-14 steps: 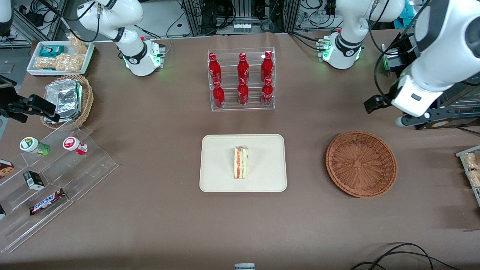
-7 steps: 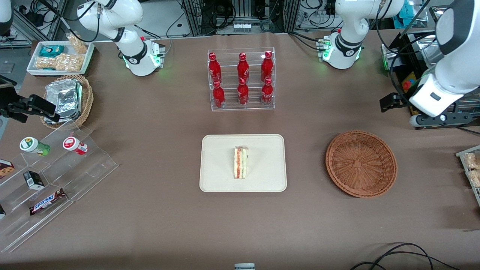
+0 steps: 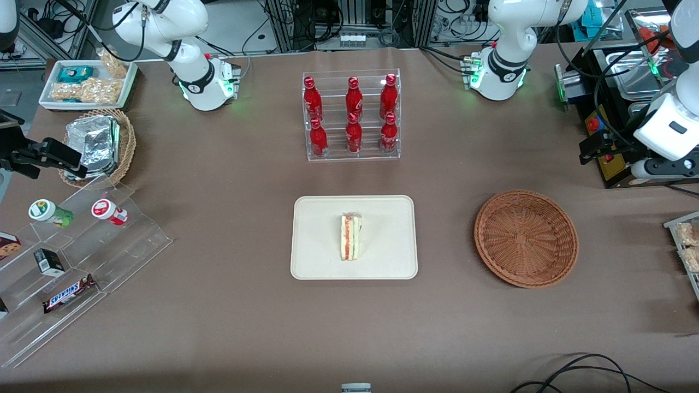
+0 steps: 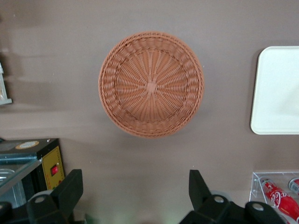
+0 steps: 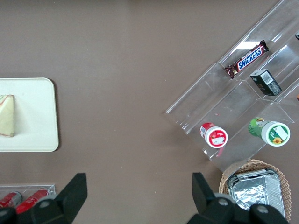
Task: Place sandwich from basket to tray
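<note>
We see the sandwich [image 3: 350, 237] lying on the tray [image 3: 317, 256] at the middle of the front view, its red and green filling side turned up toward the front camera. The right wrist view catches the same wedge [image 5: 6, 115] at the edge of the frame, on the tray [image 5: 37, 116].

The basket [image 3: 526, 238] sits in the right half of the front view, well apart from the tray, and holds nothing. In the left wrist view we look straight down into its woven bowl [image 4: 151, 84], with one rounded end of the tray [image 4: 275, 88] beside it.

The gripper [image 4: 135, 196] hangs high above the tabletop, farther from the front camera than the basket, and its two dark fingers [image 4: 70, 189] stand wide apart with nothing between them. In the front view the working arm's hand [image 3: 658, 144] shows at the right edge, above dark equipment off the tabletop's end.

A clear rack of red bottles [image 3: 352, 115] stands above the tray in the front view, farther from the camera. At the lower left a clear stepped stand [image 3: 82, 262] carries small snacks.
</note>
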